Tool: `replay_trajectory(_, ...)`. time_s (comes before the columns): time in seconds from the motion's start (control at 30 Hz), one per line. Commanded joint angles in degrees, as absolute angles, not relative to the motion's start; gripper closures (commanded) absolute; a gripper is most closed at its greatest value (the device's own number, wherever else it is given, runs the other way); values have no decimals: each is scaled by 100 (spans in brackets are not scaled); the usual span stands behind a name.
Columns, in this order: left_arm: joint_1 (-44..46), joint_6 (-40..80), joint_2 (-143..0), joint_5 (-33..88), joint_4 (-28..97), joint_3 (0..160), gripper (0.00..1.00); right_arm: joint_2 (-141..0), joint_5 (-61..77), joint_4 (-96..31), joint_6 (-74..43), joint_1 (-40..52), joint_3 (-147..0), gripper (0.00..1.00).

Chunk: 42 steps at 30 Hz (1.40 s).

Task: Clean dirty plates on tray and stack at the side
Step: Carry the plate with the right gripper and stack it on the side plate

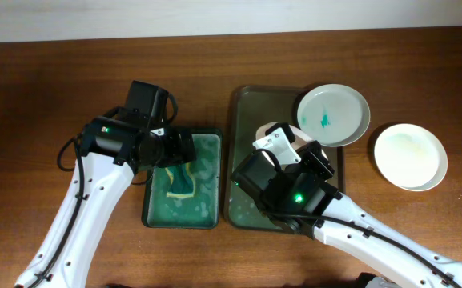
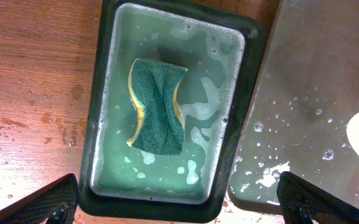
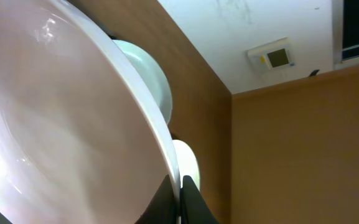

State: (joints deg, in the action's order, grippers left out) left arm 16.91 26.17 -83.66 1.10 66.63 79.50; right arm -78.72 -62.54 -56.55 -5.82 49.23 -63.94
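The right tool (image 3: 180, 186) is clamped on the rim of a round white plate (image 3: 55, 124), tilted above the dark grey-green rectangular tray (image 1: 247, 112). The left tool (image 2: 179, 206) is wide apart, empty, over the green sponge basin (image 2: 104, 93). The brown wooden tabletop (image 2: 23, 93) carries water droplets. A white wall (image 3: 229, 31) rises behind.

Dark rectangular basin (image 2: 102, 93) on a brown wooden table (image 2: 30, 74), filled with pale green soapy water (image 2: 210, 81) flecked with foam, a green and yellow sponge (image 2: 157, 106) lying twisted in its middle, water drops on the wood beside it, a small white box (image 3: 271, 57) on a white surface
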Motion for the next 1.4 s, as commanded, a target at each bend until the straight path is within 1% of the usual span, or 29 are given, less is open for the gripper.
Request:
replay_trajectory(0.0,1671,2565,-8313,113,6667,7996,0,-7771,-5944,-5655,-963,4947,-6528,96)
replay_trajectory(0.17,1671,2565,-8313,113,6667,7996,1,-7771,-5892,-5653,-1107,4943,-6528,96)
replay_trajectory(0.23,1671,2565,-8313,113,6667,7996,0,-7771,-5889,-5649,-1457,4930,-6528,96)
replay_trajectory(0.3,1671,2565,-8313,113,6667,7996,0,-7771,-5666,-5612,-2047,4654,-6528,96)
replay_trajectory(0.33,1671,2565,-8313,113,6667,7996,0,-7771,-5262,-5535,-2045,4440,-6528,96)
replay_trajectory(0.47,1671,2565,-8313,113,6667,7996,0,-7771,-2460,-5293,-1796,3092,-6530,96)
replay_trajectory(0.5,1671,2565,-8313,113,6667,7996,1,-7771,-1470,-5286,-1619,2510,-6528,96)
replay_trajectory(0.57,1671,2565,-8313,113,6667,7996,0,-7771,-416,-5286,-1455,1647,-6528,96)
replay_trajectory(0.6,1671,2565,-8313,113,6667,7996,0,-7771,257,-5262,-1345,969,-6528,96)
replay_trajectory(0.67,1671,2565,-8313,113,6667,7996,0,-7771,930,-5194,-1347,-5,-6528,96)
replay_trajectory(0.7,1671,2565,-8313,113,6667,7996,0,-7771,1302,-5127,-1350,-666,-6528,96)
replay_trajectory(0.77,1671,2565,-8313,113,6667,7996,0,-7789,1678,-5002,-1358,-1629,-6528,96)
replay_trajectory(0.9,1671,2565,-8313,113,6667,7996,0,-7975,1730,-4637,-1592,-3317,-6528,96)
replay_trajectory(1.03,1671,2565,-8313,113,6667,7996,0,-8355,1214,-4335,-2174,-4359,-6528,96)
replay_trajectory(1.1,1671,2565,-8313,113,6667,7996,0,-8580,899,-4351,-2171,-4593,-6525,96)
replay_trajectory(1.2,1671,2565,-8313,113,6667,7996,1,-8923,307,-4622,-2169,-4635,-6525,96)
replay_trajectory(1.3,1671,2565,-8313,113,6667,7996,0,-9194,305,-4831,-2150,-4637,-6521,96)
replay_trajectory(1.33,1671,2565,-8313,113,6667,7996,1,-9220,294,-4862,-2154,-4637,-6521,86)
replay_trajectory(1.37,1671,2565,-8313,113,6667,7996,1,-9220,384,-4860,-2152,-4635,-6523,83)
